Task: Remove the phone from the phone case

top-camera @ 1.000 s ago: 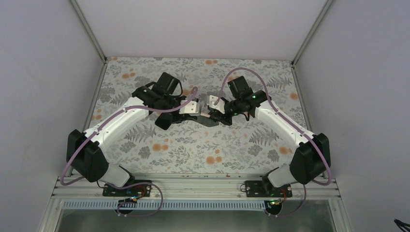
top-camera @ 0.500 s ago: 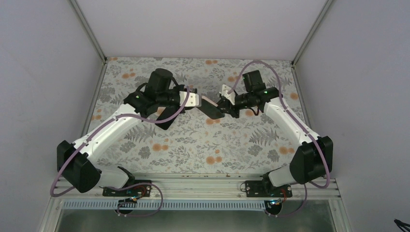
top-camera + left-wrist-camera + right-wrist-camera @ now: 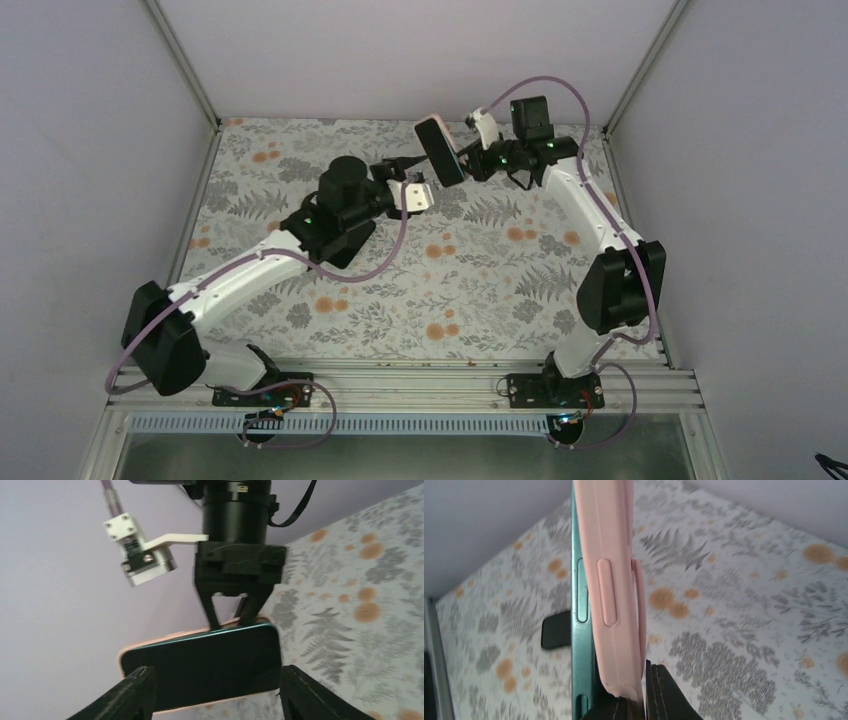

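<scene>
The phone (image 3: 440, 150), dark-screened with a teal rim, hangs in the air near the back wall, still sitting in its pink phone case (image 3: 611, 580). My right gripper (image 3: 468, 160) is shut on the case's edge (image 3: 644, 692), where the pink lip stands a little off the teal phone (image 3: 580, 595). In the left wrist view the phone (image 3: 200, 667) lies crosswise, the right arm's fingers (image 3: 212, 610) pinching its upper edge. My left gripper (image 3: 216, 672) stands open just below it, one finger near each end, touching nothing. It shows in the top view too, left gripper (image 3: 405, 172).
A floral cloth (image 3: 470, 290) covers the table. Plain lilac walls close in on the left, right and back, with aluminium posts (image 3: 185, 60) in the corners. The back wall (image 3: 400, 60) is close behind the raised phone. A dark left finger (image 3: 555, 630) shows beside the phone.
The right arm has lifted the phone from well above the table's middle up toward the back wall. My left gripper has opened, let go of it, and followed upward.
</scene>
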Controlling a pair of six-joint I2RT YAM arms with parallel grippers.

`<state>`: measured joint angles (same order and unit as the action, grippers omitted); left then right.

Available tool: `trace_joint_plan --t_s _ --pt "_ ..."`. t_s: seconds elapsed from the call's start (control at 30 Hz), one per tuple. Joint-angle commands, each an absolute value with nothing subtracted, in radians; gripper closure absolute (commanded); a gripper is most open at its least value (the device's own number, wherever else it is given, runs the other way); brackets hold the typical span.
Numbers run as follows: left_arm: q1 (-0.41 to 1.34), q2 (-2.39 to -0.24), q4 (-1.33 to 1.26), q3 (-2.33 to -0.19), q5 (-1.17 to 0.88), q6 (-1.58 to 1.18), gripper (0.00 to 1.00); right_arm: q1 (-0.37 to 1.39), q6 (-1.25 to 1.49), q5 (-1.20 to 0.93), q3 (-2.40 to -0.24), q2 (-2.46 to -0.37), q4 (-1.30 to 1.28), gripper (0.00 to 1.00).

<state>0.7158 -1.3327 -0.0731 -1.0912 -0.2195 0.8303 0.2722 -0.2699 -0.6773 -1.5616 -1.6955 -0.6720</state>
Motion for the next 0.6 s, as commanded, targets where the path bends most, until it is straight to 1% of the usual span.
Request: trace_joint_plan --t_s 0.0,0.13,0.27,0.4,0.57 --pt "0.771 -1.416 -0.361 -1.069 -0.010 0.823 0.35 0.257 0.021 -0.617 -1.688 -1.747 -0.482 0.96" --pt "0.782 -1.488 -0.603 -1.031 0.080 0.821 0.25 0.265 0.119 -0.582 -1.761 -1.795 -0.467 0.96" --pt "0.786 -1.556 -0.741 -1.039 0.122 0.825 0.22 0.286 0.129 -0.547 -1.734 -1.790 -0.449 0.96" --pt "0.787 -1.622 -0.788 -1.072 0.174 0.795 0.22 0.288 0.133 -0.536 -1.693 -1.768 -0.429 0.96" --pt "0.805 -1.660 -0.759 -1.081 0.126 0.776 0.22 0.288 0.145 -0.539 -1.693 -1.766 -0.420 0.96"
